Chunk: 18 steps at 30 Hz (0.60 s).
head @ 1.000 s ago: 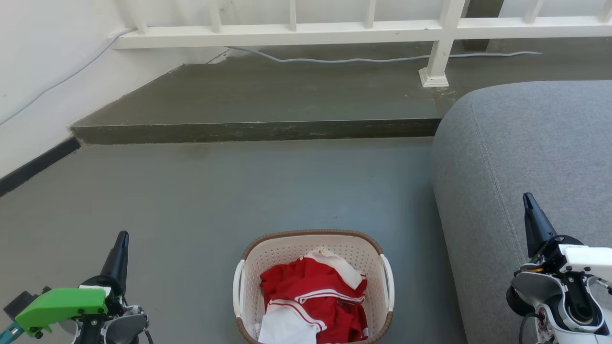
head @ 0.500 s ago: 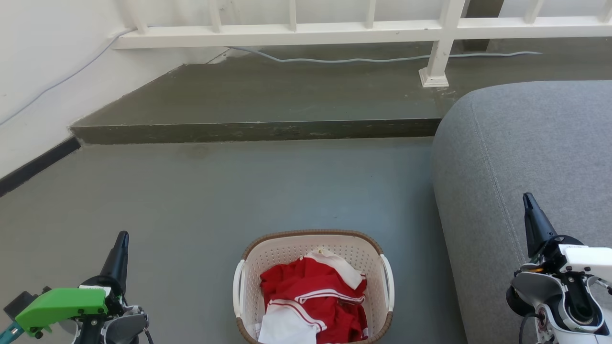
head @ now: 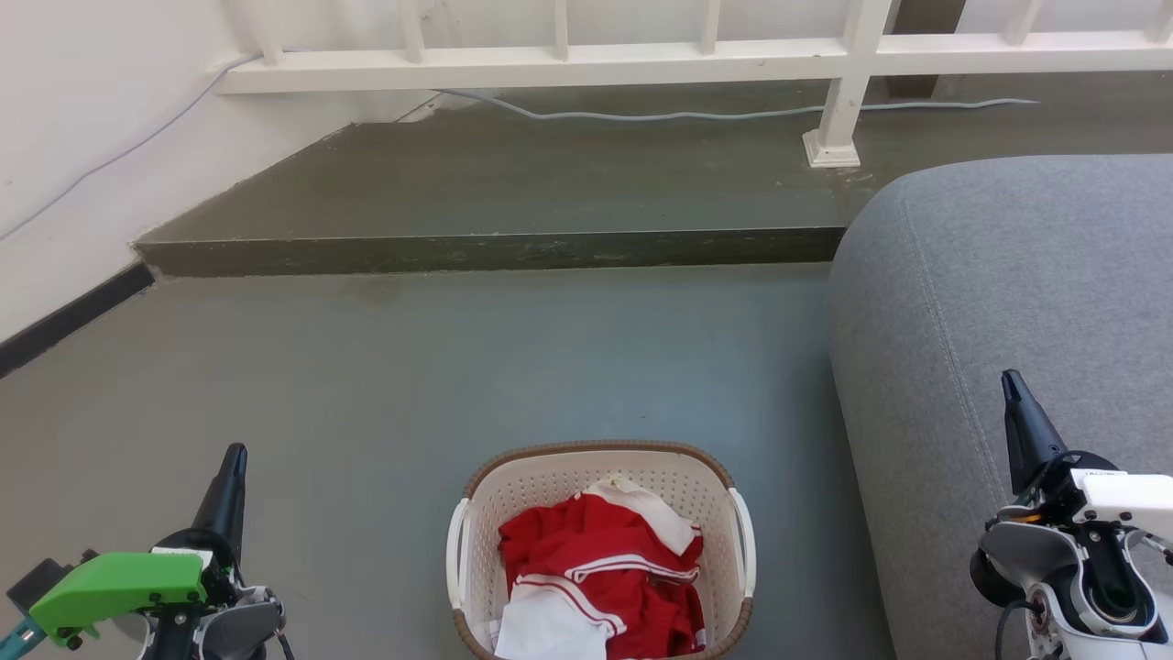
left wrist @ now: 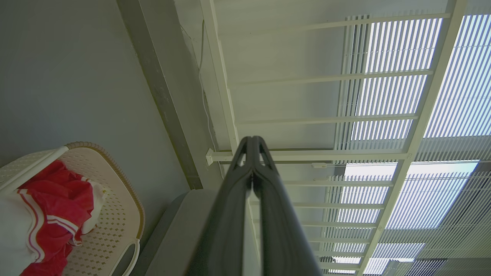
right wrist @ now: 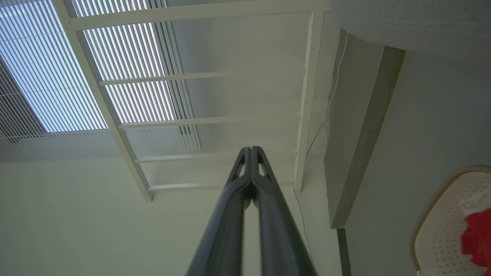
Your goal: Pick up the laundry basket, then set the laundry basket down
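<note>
The laundry basket (head: 586, 472), cream-white and perforated with a brown woven-look rim, stands on the grey floor at the bottom middle of the head view, holding red and white clothes. White handles show on both its sides. My left gripper (head: 235, 452) hovers well to its left, shut and empty. Over by the sofa on the right, my right gripper (head: 1011, 378) is shut on nothing. In the left wrist view the basket (left wrist: 115, 214) lies at the lower left, apart from the closed left gripper (left wrist: 252, 138). The right wrist view has the basket (right wrist: 441, 230) at its lower right, away from the closed right gripper (right wrist: 251, 148).
A grey sofa (head: 1008, 275) fills the right side, close to the basket. A raised concrete step (head: 495, 247) crosses the floor ahead, with a white railing (head: 696, 55) and a cable behind it. A white wall (head: 82, 137) stands at the left.
</note>
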{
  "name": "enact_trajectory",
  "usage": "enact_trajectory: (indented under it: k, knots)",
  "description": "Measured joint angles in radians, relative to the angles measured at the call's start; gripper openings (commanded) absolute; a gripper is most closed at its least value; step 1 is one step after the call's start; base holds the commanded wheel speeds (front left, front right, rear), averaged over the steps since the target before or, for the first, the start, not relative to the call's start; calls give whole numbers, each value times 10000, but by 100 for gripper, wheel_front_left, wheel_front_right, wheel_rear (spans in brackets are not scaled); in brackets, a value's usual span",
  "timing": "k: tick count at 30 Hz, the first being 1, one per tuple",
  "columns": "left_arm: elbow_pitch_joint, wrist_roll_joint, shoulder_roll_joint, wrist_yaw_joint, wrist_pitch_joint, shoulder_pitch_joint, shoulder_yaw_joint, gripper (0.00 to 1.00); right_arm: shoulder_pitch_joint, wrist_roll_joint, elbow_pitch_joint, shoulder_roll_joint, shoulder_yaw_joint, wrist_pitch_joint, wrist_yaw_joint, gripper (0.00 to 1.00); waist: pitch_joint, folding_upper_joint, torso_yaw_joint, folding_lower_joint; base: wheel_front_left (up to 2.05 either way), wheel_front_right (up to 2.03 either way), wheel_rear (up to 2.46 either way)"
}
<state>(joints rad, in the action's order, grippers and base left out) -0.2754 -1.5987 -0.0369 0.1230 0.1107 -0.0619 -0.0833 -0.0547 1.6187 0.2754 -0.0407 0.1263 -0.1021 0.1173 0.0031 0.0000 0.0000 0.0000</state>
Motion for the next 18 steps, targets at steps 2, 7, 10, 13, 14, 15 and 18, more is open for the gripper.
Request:
enact_trajectory:
  k: [2, 7, 10, 13, 14, 15, 18]
  knots:
    - [0, 0, 0, 0, 0, 0, 0, 0, 0, 0, 0, 0, 0, 0, 2, 0, 0, 0, 0, 0, 0, 0, 0]
    - [0, 0, 0, 0, 0, 0, 0, 0, 0, 0, 0, 2, 2, 0, 2, 0, 0, 0, 0, 0, 0, 0, 0]
    - [-295, 4, 117, -10, -2, 176, 12, 100, 210, 2, 284, 134, -25, 2, -40, 100, 0, 0, 0, 0, 0, 0, 0]
    - [-483, 4, 232, -15, -4, 419, 52, 100, 491, 2, 500, 255, -42, 10, -44, 100, 2, 0, 0, 0, 0, 0, 0]
    - [-491, 4, 230, -15, -17, 422, 50, 100, 488, 2, 497, 263, -48, 15, -42, 100, 4, 0, 0, 0, 0, 0, 0]
    - [-476, 4, 226, -15, -19, 419, 50, 100, 477, 2, 481, 263, -59, 23, -42, 100, 5, 0, 0, 0, 0, 0, 0]
    - [-451, 4, 226, -15, -77, 419, 52, 100, 477, 8, 470, 261, -104, 105, -42, 100, 6, 0, 0, 0, 0, 0, 0]
